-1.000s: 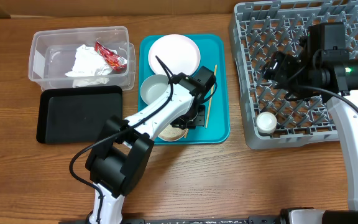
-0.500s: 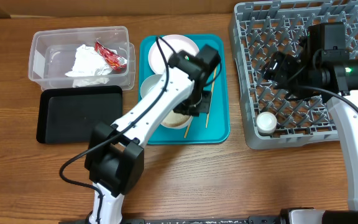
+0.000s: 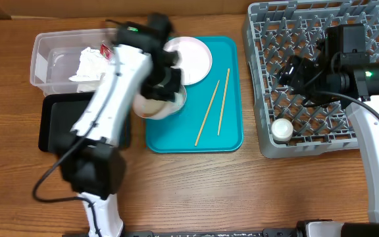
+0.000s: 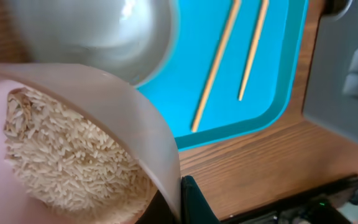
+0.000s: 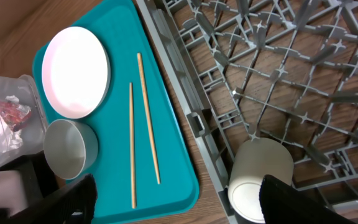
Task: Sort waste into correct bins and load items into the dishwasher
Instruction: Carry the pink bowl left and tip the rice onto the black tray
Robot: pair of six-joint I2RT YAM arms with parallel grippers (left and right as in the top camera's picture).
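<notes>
My left gripper (image 3: 158,97) is shut on the rim of the pinkish bowl (image 3: 150,106), which holds the rice (image 4: 61,155). It holds the bowl in the air over the teal tray's left edge, next to the black tray (image 3: 56,125). My fingers (image 4: 191,202) pinch the bowl wall. The whitish bowl (image 5: 70,149) sits under it, mostly hidden from overhead. The pink plate (image 3: 195,56) and two chopsticks (image 3: 208,112) lie on the teal tray. The napkin (image 3: 89,66) and red wrapper (image 3: 116,58) lie in the clear tub (image 3: 43,46). My right gripper (image 3: 293,72) hangs open over the grey rack (image 3: 308,26). The white cup (image 3: 281,130) stands in the rack's near left corner.
The teal tray (image 3: 232,135) lies between the bins and the rack. The left arm reaches across the black tray and the tub's right end. In the right wrist view the cup (image 5: 260,177) stands upright beside the rack's wall (image 5: 191,118).
My left arm has lifted the rice bowl off the front of the teal tray and swung it left and back toward the bins. The chopsticks are now uncovered. The right arm has not moved.
</notes>
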